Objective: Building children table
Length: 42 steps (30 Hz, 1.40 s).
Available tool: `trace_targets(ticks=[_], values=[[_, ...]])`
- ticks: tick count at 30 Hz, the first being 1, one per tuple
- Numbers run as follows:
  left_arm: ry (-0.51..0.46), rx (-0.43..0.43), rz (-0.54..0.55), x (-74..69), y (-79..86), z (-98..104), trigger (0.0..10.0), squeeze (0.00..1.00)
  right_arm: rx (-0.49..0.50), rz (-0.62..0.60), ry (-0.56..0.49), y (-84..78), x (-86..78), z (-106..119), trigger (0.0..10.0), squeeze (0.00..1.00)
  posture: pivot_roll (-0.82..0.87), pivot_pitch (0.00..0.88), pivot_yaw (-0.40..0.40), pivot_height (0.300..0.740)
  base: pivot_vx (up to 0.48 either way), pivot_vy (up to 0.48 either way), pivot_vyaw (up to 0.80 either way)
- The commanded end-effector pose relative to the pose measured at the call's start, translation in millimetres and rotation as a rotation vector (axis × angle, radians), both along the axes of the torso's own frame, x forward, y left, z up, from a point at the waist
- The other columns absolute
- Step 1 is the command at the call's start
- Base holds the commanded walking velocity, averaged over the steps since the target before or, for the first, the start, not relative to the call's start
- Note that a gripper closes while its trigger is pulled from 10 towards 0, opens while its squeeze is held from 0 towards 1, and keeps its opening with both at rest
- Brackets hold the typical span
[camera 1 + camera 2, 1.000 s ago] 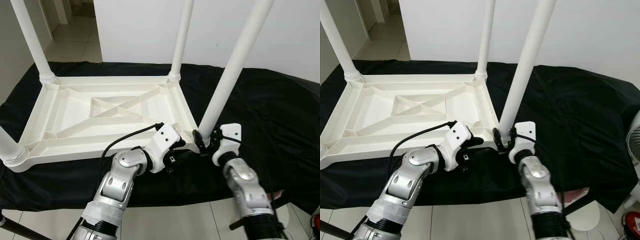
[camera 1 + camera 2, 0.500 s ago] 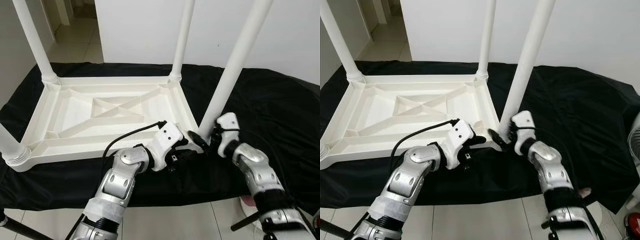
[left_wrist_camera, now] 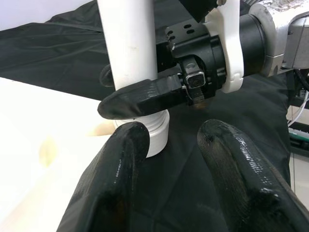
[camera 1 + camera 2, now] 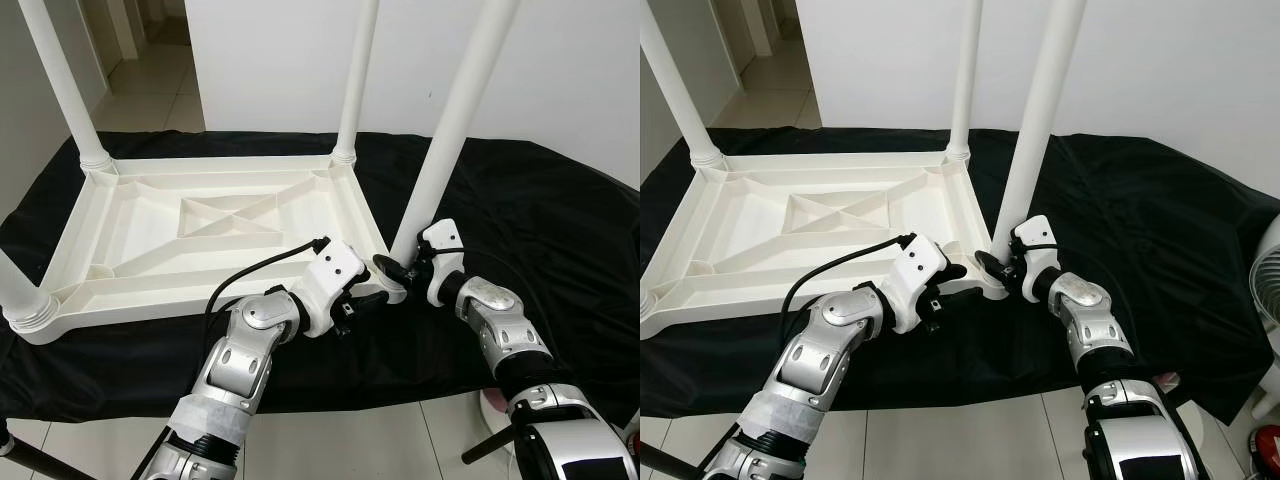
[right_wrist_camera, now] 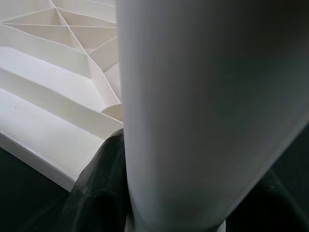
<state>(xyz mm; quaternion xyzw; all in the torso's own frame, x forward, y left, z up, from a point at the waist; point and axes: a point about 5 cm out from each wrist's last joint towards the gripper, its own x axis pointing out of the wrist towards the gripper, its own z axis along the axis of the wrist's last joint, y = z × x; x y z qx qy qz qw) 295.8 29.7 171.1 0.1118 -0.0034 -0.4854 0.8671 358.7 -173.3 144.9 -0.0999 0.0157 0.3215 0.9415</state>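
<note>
Left eye view, upturned white table (image 4: 200, 220) (ribbed), right gripper (image 4: 397, 272) clasping leg (image 4: 450, 130), left gripper (image 3: 188, 145) agape.

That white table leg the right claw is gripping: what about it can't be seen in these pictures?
- Top of the near-right leg: cut off by the upper edge of both eye views.
- Its seating in the tabletop corner: hidden by the right claw in the eye views.
- Leg's far side: in the right wrist view its own bulk hides it.

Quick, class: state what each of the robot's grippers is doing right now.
Left gripper: open, fingers spread, just short of the near table leg.
Right gripper: closed on that table leg, near its base.
</note>
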Motion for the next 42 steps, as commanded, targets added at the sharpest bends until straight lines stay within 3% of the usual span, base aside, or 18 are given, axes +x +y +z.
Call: trace_targets(ticks=[1,6,11,22,29,33,37,38,39,40,42], values=[[-0.006,0.008,0.036,0.8,0.2,-1.7,10.0,0.00,-0.051,0.014,0.056,-0.5,-4.8,-15.4,0.0,0.00,0.07,0.002,-0.036,0.740,0.000,0.000,0.00],[-0.010,0.006,0.035,0.6,-2.6,-1.7,10.0,0.00,0.018,-0.085,0.036,-11.9,-5.7,-15.6,0.0,0.00,0.06,0.000,-0.033,0.740,0.000,0.000,0.00],[-0.011,0.006,0.028,0.3,-3.8,-2.2,10.0,0.00,0.035,-0.153,0.011,-13.1,-6.6,-14.7,0.0,0.00,0.05,0.000,-0.031,0.740,0.000,0.000,0.00],[0.001,-0.027,0.091,6.1,-3.8,-8.7,10.0,0.00,0.191,-0.400,-0.050,12.4,-18.2,-14.3,0.0,0.00,0.04,0.000,-0.037,0.740,0.000,0.000,0.00],[-0.017,-0.030,0.155,10.3,0.3,-13.5,10.0,0.00,0.285,-0.730,-0.022,28.7,-35.7,-27.6,0.0,0.00,0.02,0.000,-0.034,0.740,0.000,0.000,0.00],[-0.008,-0.051,0.223,17.1,5.0,-11.6,10.0,0.00,0.307,-0.761,-0.041,36.7,-40.8,-22.7,0.0,0.00,0.02,0.000,-0.030,0.740,0.000,0.000,0.00],[-0.011,-0.060,0.243,19.5,5.5,-10.2,10.0,0.00,0.306,-0.764,-0.051,32.3,-41.4,-20.3,0.0,0.00,0.03,0.000,-0.032,0.740,0.000,0.000,0.00],[-0.015,-0.059,0.245,19.8,5.4,-9.7,10.0,0.00,0.298,-0.752,-0.065,31.1,-41.2,-18.5,8.2,0.00,0.03,0.000,-0.034,0.740,0.000,0.000,0.00],[-0.018,-0.059,0.246,20.2,5.4,-9.4,10.0,0.00,0.301,-0.741,-0.079,30.1,-41.5,-16.2,10.0,0.00,0.03,0.000,-0.034,0.740,0.000,0.000,0.00],[-0.012,-0.060,0.250,20.7,5.9,-9.2,10.0,0.00,0.316,-0.720,-0.085,29.0,-41.5,-14.0,10.0,0.40,0.03,0.000,-0.036,0.740,0.000,0.000,0.00],[-0.008,-0.061,0.253,21.1,6.2,-9.3,10.0,0.00,0.326,-0.710,-0.089,28.3,-41.7,-12.5,10.0,0.40,0.04,0.000,-0.036,0.740,0.000,0.000,0.00]])
